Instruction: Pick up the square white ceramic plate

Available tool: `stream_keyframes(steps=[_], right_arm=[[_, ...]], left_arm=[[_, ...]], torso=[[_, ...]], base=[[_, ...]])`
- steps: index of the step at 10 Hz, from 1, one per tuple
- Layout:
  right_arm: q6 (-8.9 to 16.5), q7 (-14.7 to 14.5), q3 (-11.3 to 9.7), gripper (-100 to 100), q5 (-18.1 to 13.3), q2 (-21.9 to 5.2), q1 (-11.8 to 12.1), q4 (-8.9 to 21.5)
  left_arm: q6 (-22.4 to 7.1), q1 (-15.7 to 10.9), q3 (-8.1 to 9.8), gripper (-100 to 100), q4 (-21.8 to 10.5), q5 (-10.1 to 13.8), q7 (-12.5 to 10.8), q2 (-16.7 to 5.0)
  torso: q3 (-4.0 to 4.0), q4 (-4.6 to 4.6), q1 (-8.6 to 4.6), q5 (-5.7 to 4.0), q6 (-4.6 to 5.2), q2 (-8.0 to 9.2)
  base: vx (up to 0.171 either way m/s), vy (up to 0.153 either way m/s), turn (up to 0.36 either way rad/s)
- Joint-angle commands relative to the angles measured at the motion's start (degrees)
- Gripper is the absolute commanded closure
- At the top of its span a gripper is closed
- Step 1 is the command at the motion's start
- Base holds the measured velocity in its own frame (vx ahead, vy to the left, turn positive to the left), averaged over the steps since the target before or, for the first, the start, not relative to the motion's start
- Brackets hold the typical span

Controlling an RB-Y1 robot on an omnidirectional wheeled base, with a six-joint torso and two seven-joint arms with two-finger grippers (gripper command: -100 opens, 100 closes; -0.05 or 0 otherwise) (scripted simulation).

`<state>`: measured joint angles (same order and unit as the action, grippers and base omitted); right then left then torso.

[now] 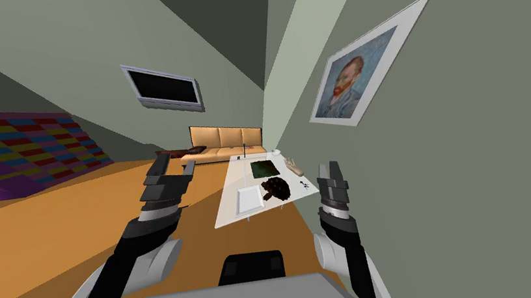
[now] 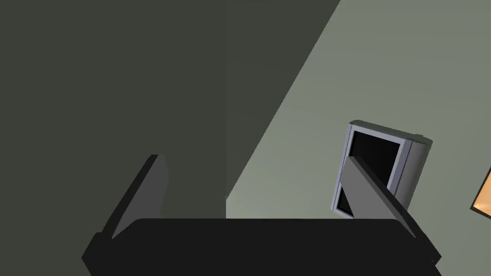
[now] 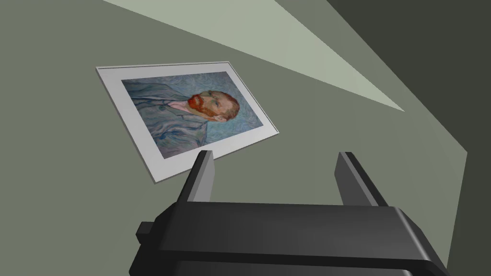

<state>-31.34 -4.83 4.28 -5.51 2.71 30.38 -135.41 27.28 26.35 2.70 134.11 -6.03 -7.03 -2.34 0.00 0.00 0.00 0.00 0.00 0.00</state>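
Plate on the desk's near end, ahead and between both raised arms.

The square white plate (image 1: 249,200) lies flat on the white desk (image 1: 226,217), near the end closest to me, with a dark lump (image 1: 277,189) just beside its far right corner and a green mat (image 1: 262,169) beyond. The left end effector (image 1: 173,167) and right end effector (image 1: 329,169) are both released, fingers spread with nothing between them, held up on either side and aimed at the walls, not down at the plate. The plate sits forward and below, well apart from both, roughly midway, so I judge neither arm clearly nearer. Being square it has no long axis, and its edges run with the desk's. The next move likely calls for closing in and tipping one end effector down toward a plate edge.
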Motion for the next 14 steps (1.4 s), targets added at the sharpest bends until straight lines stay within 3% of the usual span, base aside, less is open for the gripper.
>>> stream_keyframes(steps=[1,7,8,14], right_arm=[[0.0,0.0,0.0,0,0.0,0.0,0.0,0.0],[0.0,0.0,0.0,0,0.0,0.0,0.0,0.0],[0.0,0.0,0.0,0,0.0,0.0,0.0,0.0],[0.0,0.0,0.0,0,0.0,0.0,0.0,0.0]], left_arm=[[-0.4,-0.6,0.12,-100,-1.6,-0.2,0.0,-1.7],[-2.2,-4.0,0.89,-100,-10.1,-1.8,-0.2,-5.0],[-2.2,-4.0,0.89,-100,-10.4,-1.8,-0.2,-5.0],[-4.5,-8.0,1.85,-100,-20.7,-3.7,-0.4,-6.2]], torso=[[0.0,0.0,0.0,0.0,0.0,0.0],[0.02,0.01,-0.24,-0.05,0.0,0.03],[0.01,0.01,-0.3,-0.07,0.0,0.03],[0.01,0.0,-0.29,-0.08,0.0,0.01]], base=[[-0.003,-0.029,0.023],[-0.012,-0.068,0.039],[-0.009,-0.068,0.017],[-0.016,-0.081,0.041]])
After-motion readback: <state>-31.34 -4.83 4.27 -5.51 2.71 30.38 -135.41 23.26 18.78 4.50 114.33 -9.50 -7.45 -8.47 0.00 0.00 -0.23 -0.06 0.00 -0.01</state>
